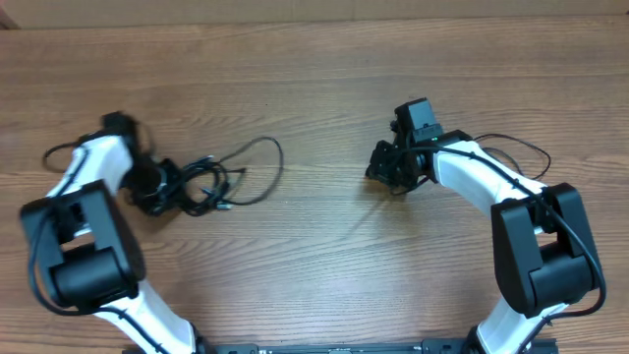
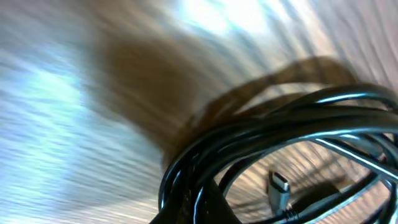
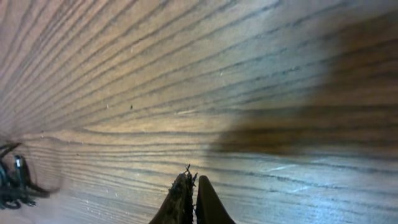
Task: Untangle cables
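- The cables (image 2: pixel 261 127) take up the lower right of the left wrist view, curving round a silvery-tipped plug (image 2: pixel 280 188) too small to make out from overhead.
- Overhead shows their bundle on the table (image 1: pixel 324 79), left of centre, its long axis left-right, with one loop reaching right.
- The left gripper (image 1: pixel 147 184) is closed at the bundle's left end; its grip is hidden.
- The right gripper (image 3: pixel 189 202) is pressed together, empty, well apart.

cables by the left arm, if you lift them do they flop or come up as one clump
Probably floppy: the cables lie in loose curves, one loop trailing right. Likely light, being thin cords. They overlap tightly, so may lift as one snagged clump.
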Controlling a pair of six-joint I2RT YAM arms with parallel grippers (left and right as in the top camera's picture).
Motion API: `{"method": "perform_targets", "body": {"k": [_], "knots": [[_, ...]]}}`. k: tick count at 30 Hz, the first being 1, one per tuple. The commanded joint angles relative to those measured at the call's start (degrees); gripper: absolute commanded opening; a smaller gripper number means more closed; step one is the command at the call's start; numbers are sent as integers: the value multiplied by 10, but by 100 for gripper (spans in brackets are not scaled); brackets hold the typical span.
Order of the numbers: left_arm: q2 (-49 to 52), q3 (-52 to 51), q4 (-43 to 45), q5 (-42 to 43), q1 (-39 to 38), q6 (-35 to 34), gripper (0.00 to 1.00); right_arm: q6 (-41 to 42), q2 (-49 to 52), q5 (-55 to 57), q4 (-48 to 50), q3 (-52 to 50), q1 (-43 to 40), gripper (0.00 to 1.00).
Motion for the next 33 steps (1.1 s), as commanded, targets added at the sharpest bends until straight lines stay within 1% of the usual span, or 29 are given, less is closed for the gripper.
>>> {"method": "perform_targets", "body": {"k": [1,2,4,6,8,11,13,15,17,21,24,25,28,30,31,32,33], "knots": [[14,-12,8,101,60,39,4,4,-6,2,8,-2,-6,4],[14,-12,8,109,67,47,4,4,-6,-1,8,-2,-6,5],[14,-13,7,114,70,66,4,2,-6,-5,9,-2,-4,19],[14,-17,10,113,65,85,4,2,-6,-7,9,-2,-2,24],[14,-23,14,113,52,90,4,-26,-6,-28,17,-2,2,33],[14,-33,28,113,25,90,4,-83,-6,-90,36,-2,12,52],[14,-40,45,114,0,90,4,-110,-6,-103,44,-2,24,63],[14,-47,61,113,-29,90,4,-130,-6,-101,50,-2,39,69],[14,-51,74,113,-61,92,4,-143,-6,-101,56,-2,53,73],[14,-56,100,113,-147,106,5,-144,-6,-80,75,-2,85,76],[14,-56,118,87,-216,111,4,-144,-6,-47,86,-2,106,76],[14,-56,121,74,-233,105,4,-144,-6,-40,88,-2,111,72],[14,-56,127,34,-272,89,4,-144,-6,-25,89,-2,121,44],[14,-53,122,23,-285,90,4,-144,-6,-25,89,-2,121,36],[14,-49,114,22,-287,90,4,-144,-6,-25,89,-2,121,27],[14,-43,105,23,-287,93,4,-144,-6,-25,89,-2,121,15],[14,-38,98,23,-287,92,4,-144,-6,-25,89,-2,121,7]]}}
